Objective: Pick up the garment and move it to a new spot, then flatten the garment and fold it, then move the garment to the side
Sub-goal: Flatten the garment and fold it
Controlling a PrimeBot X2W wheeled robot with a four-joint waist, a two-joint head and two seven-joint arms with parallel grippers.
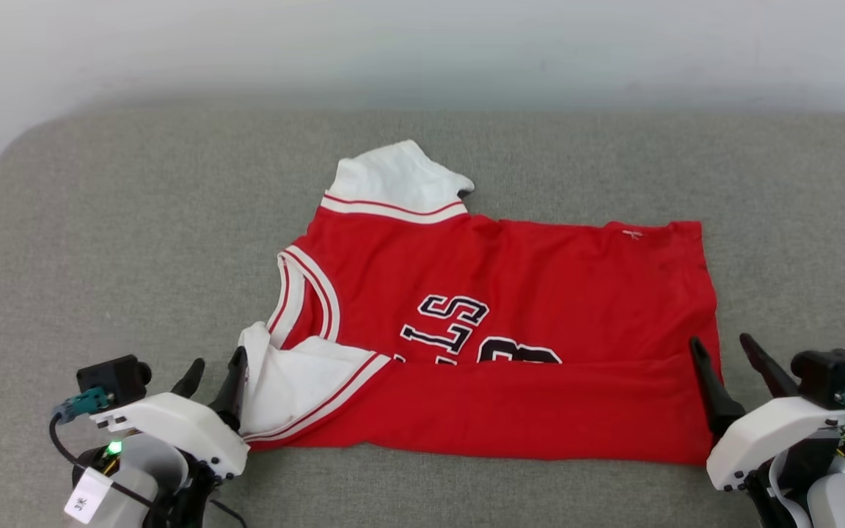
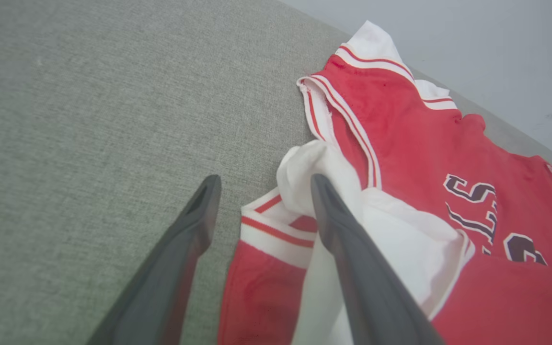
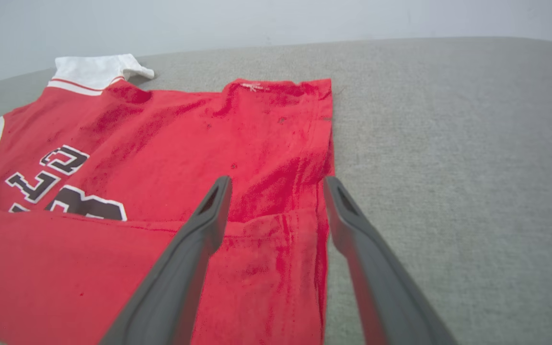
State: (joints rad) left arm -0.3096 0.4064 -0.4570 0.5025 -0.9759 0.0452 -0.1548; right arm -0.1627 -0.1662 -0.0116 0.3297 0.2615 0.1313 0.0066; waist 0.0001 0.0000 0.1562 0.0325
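Two grippers flank the near edge of the garment point(image 1: 503, 271), a red jersey that lies crosswise on the grey cushion point(image 1: 100, 257), collar end to the robot's left and hem to its right. The near long side is turned over onto the body, so that a red flap point(image 1: 510, 411) hides the lower part of the black lettering point(image 1: 452, 323). By this lie, the folding step is in hand and its first lengthwise fold is laid. The left gripper point(image 1: 217, 359) stands just beside the near white sleeve point(image 1: 283, 389), jaws wide and clamping nothing; whether one finger touches the cloth cannot be told. The right gripper point(image 1: 719, 341) sits at the near hem corner, jaws wide, straddling the hem edge without gripping it. The near sleeve is bunched and spills past the flap, while the far sleeve point(image 1: 400, 176) juts out beyond the far edge. The next move probably calls for tucking both sleeves in and turning the far side over to match.
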